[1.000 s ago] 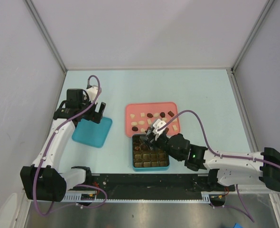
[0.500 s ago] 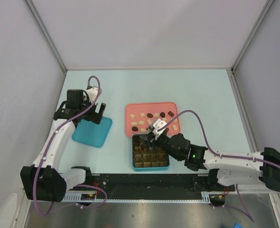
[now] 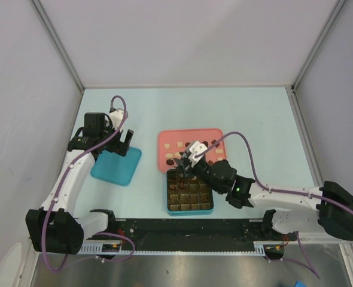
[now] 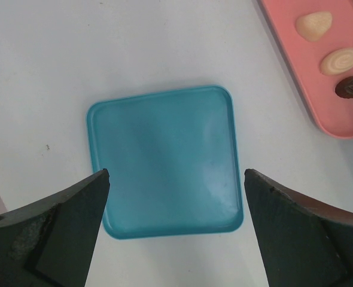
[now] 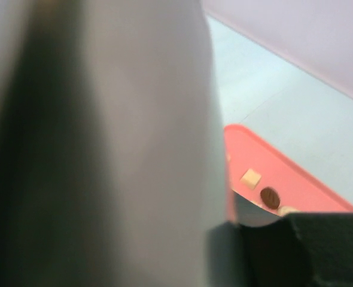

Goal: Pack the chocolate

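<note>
Chocolate bite-size pieces (image 4: 342, 60), cream and dark brown, lie scattered on the pink rectangular plastic tray (image 3: 191, 134), and more sit in the gold-brown grid compartments of the square teal box (image 3: 190, 212) just in front of it. The right gripper (image 3: 184, 160) hangs where tray and box meet; whether its fingers are parted or pinching a piece cannot be told. The left gripper (image 4: 176, 173) hovers, fingers spread wide, above the flat square teal lid (image 4: 164, 161), well to the left.
</note>
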Robot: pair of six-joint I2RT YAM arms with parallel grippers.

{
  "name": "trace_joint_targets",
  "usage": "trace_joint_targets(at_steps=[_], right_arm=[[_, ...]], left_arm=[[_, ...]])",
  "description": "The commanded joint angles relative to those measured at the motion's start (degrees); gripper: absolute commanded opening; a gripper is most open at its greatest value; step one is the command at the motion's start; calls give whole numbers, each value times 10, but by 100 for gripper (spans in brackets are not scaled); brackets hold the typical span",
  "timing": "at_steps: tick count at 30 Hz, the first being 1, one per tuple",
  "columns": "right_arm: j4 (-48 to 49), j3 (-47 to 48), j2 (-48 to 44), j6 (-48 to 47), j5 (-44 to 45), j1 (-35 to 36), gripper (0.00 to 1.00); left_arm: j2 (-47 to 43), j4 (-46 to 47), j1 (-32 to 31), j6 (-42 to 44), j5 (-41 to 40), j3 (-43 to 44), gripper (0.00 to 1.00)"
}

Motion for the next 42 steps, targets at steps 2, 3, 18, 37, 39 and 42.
trace_joint_targets(at_steps=[2, 3, 18, 37, 39, 42], right_arm=[[127, 79, 67, -29, -68, -77, 36], [138, 88, 97, -29, -75, -87, 36], [203, 253, 349, 15, -176, -192, 47], [193, 262, 418, 47, -198, -211, 52], [188, 262, 420, 49, -199, -212, 50], [182, 262, 422, 54, -200, -214, 47]], left_arm=[[-20, 6, 3, 1, -1, 3, 100], [-20, 6, 3, 0, -2, 2, 100], [-11, 12, 3, -1, -1, 10, 100], [-5, 25, 3, 4, -8, -3, 100], [-6, 26, 3, 4, -12, -6, 100], [-6, 29, 3, 6, -14, -9, 100]])
